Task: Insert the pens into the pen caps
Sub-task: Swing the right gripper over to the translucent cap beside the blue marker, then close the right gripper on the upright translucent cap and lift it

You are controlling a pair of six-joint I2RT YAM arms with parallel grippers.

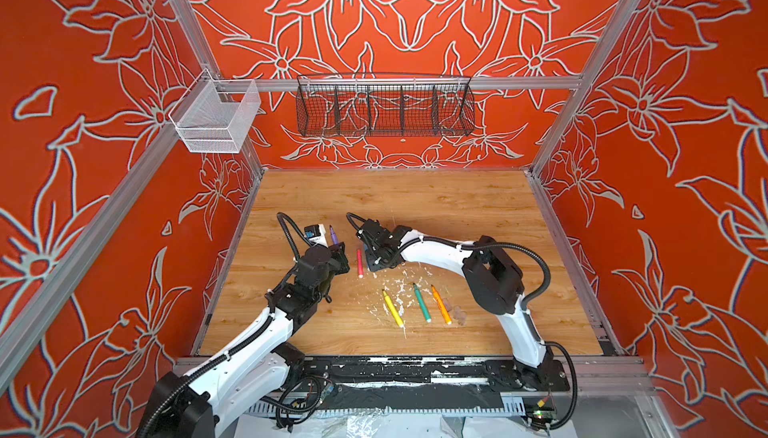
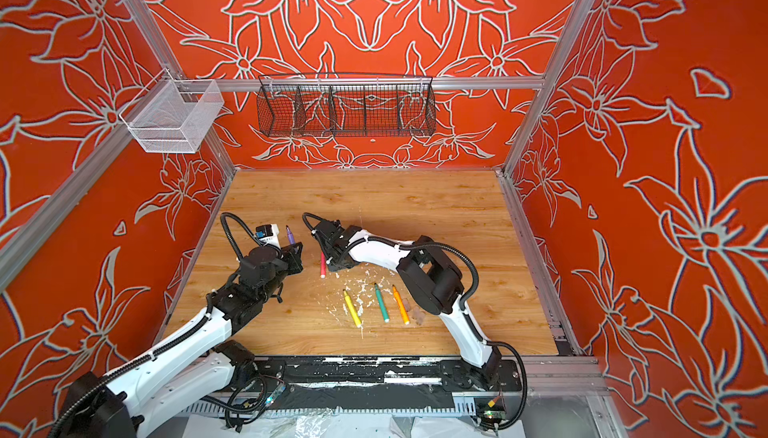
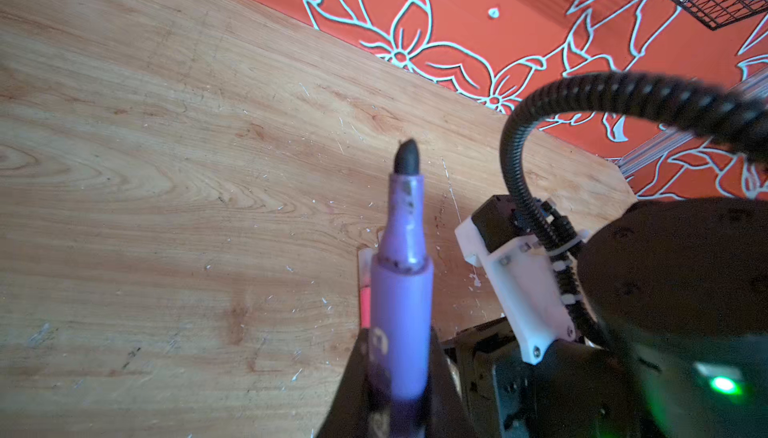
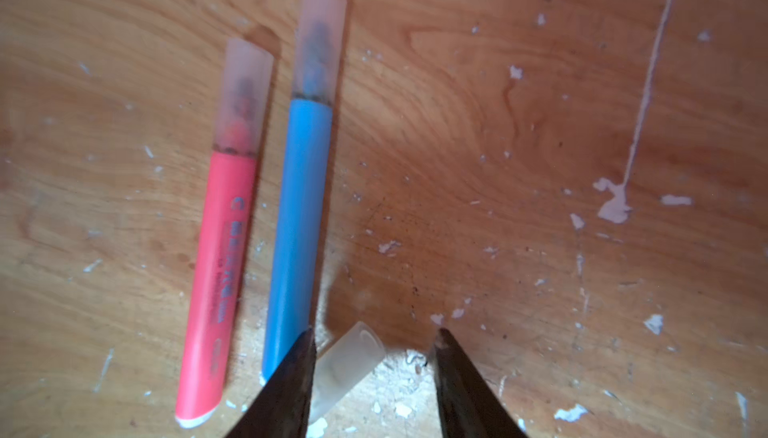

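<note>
Between the right fingers (image 4: pixel 291 382), which stand spread and pinch nothing, a loose cap (image 4: pixel 347 367) lies on the surface (image 4: pixel 498 124). It sits close against the finger on the blue marker's side and well apart from the other finger. Its long axis slants across the gap rather than lying square to it. I judge that closing would catch it, though the slant may turn it.

Just outside that same finger lies the blue marker (image 4: pixel 301 216), with the pink marker (image 4: pixel 216 274) beside it; both are capped and roughly parallel.

The left fingers (image 3: pixel 351 394) are pressed on the barrel of the purple marker (image 3: pixel 401 324), whose bare dark tip points out beyond them. The right arm is plainly nearer the cap.

Only the right wrist view shows the cap and the blue marker, since both top views hide them under the wrist. Only the top views show the yellow marker (image 1: pixel 393 308), green marker (image 1: pixel 422 303) and orange marker (image 1: pixel 441 305). These three are uncapped, with spare caps (image 1: pixel 459 313) just beside the orange one.
</note>
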